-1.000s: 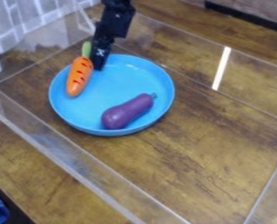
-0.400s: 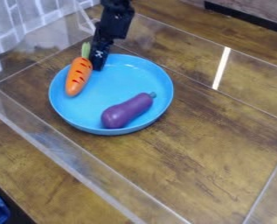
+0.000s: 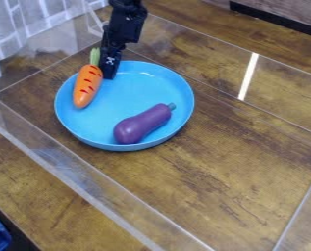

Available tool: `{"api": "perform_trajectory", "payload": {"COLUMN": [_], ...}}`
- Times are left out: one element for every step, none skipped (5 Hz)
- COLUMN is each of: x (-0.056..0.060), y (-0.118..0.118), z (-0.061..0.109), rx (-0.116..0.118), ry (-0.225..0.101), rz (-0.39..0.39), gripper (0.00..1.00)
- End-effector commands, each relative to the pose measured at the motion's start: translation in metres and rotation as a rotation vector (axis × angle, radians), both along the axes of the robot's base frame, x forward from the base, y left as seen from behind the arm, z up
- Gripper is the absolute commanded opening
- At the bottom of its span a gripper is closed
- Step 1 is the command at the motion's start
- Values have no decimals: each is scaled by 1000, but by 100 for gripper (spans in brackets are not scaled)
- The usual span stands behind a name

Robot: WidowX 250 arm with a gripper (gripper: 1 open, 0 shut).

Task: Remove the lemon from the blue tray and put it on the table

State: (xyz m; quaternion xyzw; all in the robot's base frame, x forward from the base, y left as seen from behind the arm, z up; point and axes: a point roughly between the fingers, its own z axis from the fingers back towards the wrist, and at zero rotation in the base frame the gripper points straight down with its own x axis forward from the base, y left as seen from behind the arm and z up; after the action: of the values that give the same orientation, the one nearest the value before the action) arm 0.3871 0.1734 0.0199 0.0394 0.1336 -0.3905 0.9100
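Observation:
The blue tray [image 3: 134, 90] sits on the table [image 3: 236, 172] left of centre. An orange toy carrot [image 3: 85, 87] with a green top lies against the tray's left rim, and a purple toy eggplant [image 3: 144, 124] lies near its right front. No lemon shows in this view; it is hidden or out of view. My black gripper [image 3: 108, 67] hangs over the tray's back left edge, just right of the carrot's green top. Its jaws look closed and nothing can be seen between them.
Clear acrylic walls [image 3: 66, 162] border the table on the left and front. A bright reflection streak [image 3: 249, 75] lies on the wood to the right of the tray. A tiled wall [image 3: 21, 20] stands behind at the left.
The gripper has shifted slightly to the left over the tray's back edge. The carrot, eggplant and tray have not moved.

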Motion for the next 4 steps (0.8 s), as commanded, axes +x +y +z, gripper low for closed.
{"api": "perform_trajectory", "payload": {"x": [-15, -15, -14, -17], "y": [24, 28, 33, 29], "z": [-4, -4, -5, -3], "rx": [-14, -16, -18, -19], "ry": [35, 40, 46, 50], "rz": [88, 128, 168, 180], "gripper": [100, 100, 100, 0]}}
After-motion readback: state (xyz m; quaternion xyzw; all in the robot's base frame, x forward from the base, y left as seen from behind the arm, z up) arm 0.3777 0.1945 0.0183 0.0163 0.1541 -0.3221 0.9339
